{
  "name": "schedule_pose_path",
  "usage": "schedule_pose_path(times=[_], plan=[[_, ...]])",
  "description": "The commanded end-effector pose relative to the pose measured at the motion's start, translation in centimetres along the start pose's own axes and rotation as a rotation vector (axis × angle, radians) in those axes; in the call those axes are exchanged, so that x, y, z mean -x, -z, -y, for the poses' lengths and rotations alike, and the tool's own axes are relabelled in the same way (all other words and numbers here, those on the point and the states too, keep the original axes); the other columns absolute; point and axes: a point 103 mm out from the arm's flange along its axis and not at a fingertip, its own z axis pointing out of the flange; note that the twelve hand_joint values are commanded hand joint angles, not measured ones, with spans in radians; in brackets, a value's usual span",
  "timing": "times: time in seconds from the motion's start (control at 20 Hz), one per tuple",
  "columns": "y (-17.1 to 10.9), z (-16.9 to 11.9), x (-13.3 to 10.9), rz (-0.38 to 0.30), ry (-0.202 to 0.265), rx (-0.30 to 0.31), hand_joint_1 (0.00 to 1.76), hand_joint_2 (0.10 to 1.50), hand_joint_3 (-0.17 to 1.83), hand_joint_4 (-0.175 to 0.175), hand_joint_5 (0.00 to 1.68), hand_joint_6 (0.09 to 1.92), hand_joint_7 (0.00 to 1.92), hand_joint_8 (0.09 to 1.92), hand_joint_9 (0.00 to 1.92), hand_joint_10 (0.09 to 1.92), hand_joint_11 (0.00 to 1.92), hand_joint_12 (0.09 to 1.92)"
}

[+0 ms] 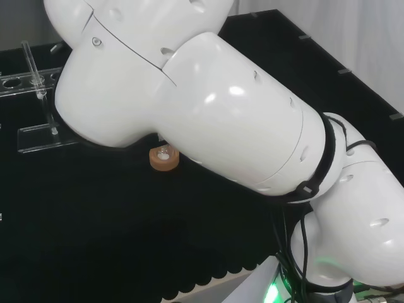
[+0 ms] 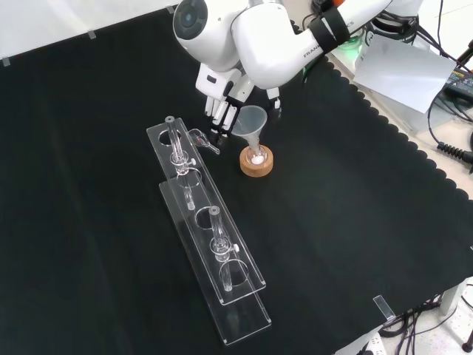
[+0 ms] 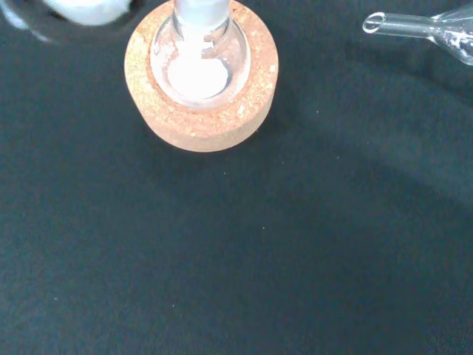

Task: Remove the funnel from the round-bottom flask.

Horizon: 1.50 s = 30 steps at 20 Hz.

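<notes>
In the front view a clear funnel (image 2: 251, 120) stands upright with its stem in a small round-bottom flask (image 2: 256, 156). The flask holds some white powder and rests on a cork ring (image 2: 256, 166). The hand (image 2: 220, 100) hangs just above and to the left of the funnel, fingers (image 2: 216, 115) straight and pointing down beside the cone, the thumb (image 2: 275, 99) on the cone's other side. They hold the funnel. The wrist view looks down on the cork ring (image 3: 201, 111) and the flask (image 3: 196, 66). In the head view the cork ring (image 1: 163, 158) peeks out below the arm.
One long clear two-level rack with upright tubes (image 2: 175, 140) lies left of and below the flask in the front view; it stands at the head view's left. A small glass piece (image 2: 201, 139) lies on the cloth close to the fingers, its tube (image 3: 414, 26) near the cork ring.
</notes>
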Motion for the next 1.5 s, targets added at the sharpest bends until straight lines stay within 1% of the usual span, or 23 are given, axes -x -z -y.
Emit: schedule_pose_path(times=[0.05,0.15,0.25,0.35,0.45,0.75,0.85,1.25,1.5], plan=[[0.3,0.2,0.0,0.049,-0.013,0.073,0.79,0.7,0.41,-0.036,0.36,0.09,0.21,0.7,0.68,0.59,0.5,1.37],[0.5,0.4,-0.2,0.068,-0.015,0.11,0.82,0.7,0.47,-0.04,0.44,0.09,0.34,0.68,0.79,0.55,0.54,1.34],[0.7,0.6,-0.3,0.084,-0.016,0.134,0.84,0.7,0.51,-0.042,0.52,0.09,0.48,0.67,0.9,0.51,0.58,1.31],[1.0,0.8,-0.4,0.091,-0.013,0.147,0.86,0.7,0.53,-0.038,0.59,0.09,0.56,0.66,0.97,0.49,0.61,1.29],[1.3,1.1,-0.5,0.091,-0.01,0.154,0.87,0.7,0.54,-0.035,0.64,0.12,0.61,0.66,1.0,0.47,0.63,1.28],[2.8,2.3,-0.7,0.107,-0.01,0.15,0.87,0.7,0.55,-0.033,0.67,0.15,0.64,0.66,1.04,0.46,0.64,1.27],[2.8,2.4,-0.7,0.104,-0.007,0.151,0.87,0.7,0.55,-0.033,0.66,0.18,0.65,0.65,1.04,0.45,0.64,1.26],[5.2,5.6,-0.8,0.13,-0.04,0.143,0.87,0.69,0.56,-0.033,0.62,0.27,0.65,0.66,1.06,0.43,0.64,1.26],[6.3,7.6,-0.6,0.136,-0.061,0.168,0.86,0.69,0.56,-0.033,0.62,0.3,0.65,0.66,1.06,0.43,0.64,1.26]])
